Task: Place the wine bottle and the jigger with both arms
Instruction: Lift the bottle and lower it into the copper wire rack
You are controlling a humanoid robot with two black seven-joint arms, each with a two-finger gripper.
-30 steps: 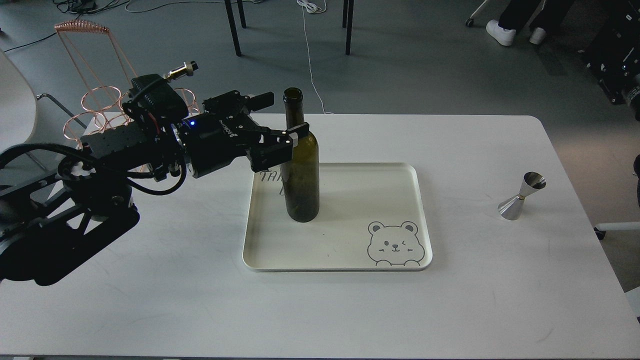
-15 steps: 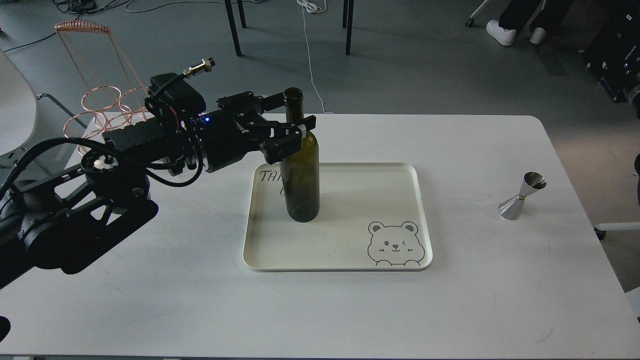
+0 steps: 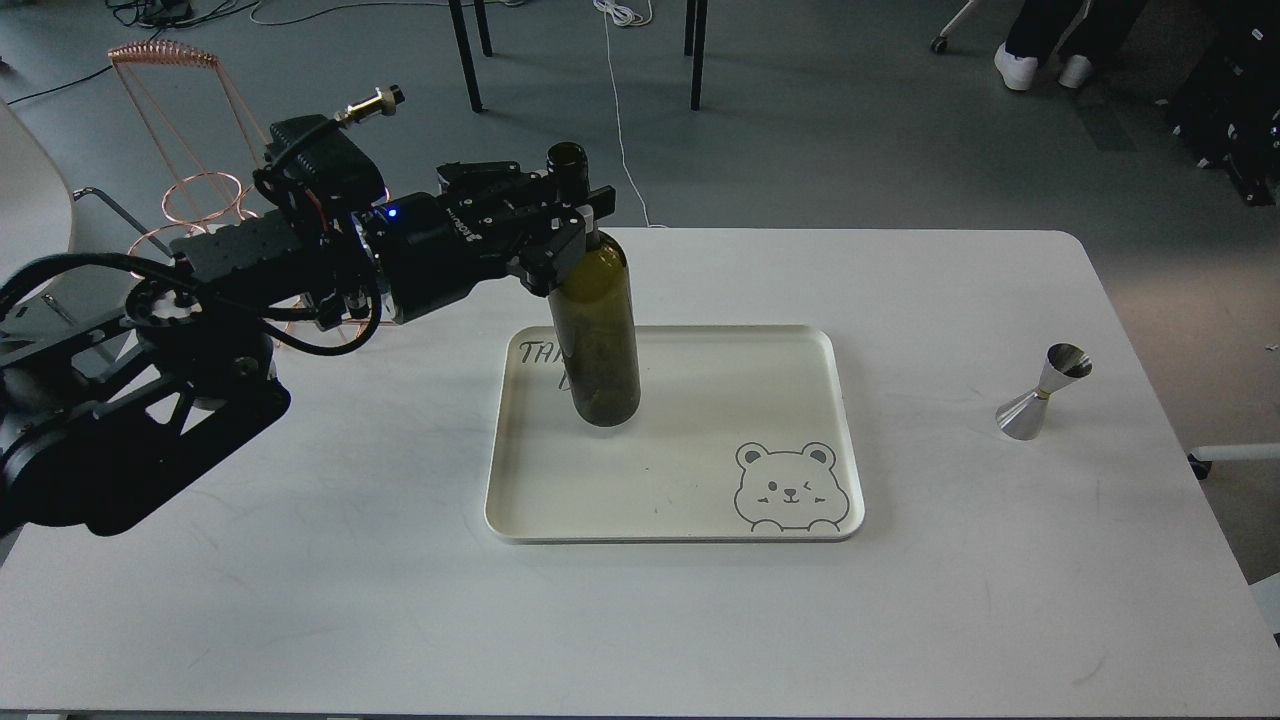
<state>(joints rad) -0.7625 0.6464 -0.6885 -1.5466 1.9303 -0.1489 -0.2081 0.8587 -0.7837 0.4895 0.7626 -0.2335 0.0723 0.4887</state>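
Note:
The dark olive-green wine bottle (image 3: pixel 600 330) is over the left part of the cream tray (image 3: pixel 700 500), tilted a little, with its base just above the tray floor. My left gripper (image 3: pixel 572 222) is shut on the bottle's neck just above the shoulder, coming in from the left. The silver jigger (image 3: pixel 1043 392) stands upright on the white table at the right, well apart from the tray. Part of my right gripper shows at the far right edge of the view.
The tray has a bear drawing (image 3: pixel 792 488) in its near right corner and handwriting under the bottle. A copper wire rack (image 3: pixel 195 185) stands on the table's far left corner. Chair legs and a person's feet are on the floor beyond the table.
My left gripper moved in around the bottle's neck and shut on it. The bottle has risen slightly off the tray and leans a little. The jigger has not moved.

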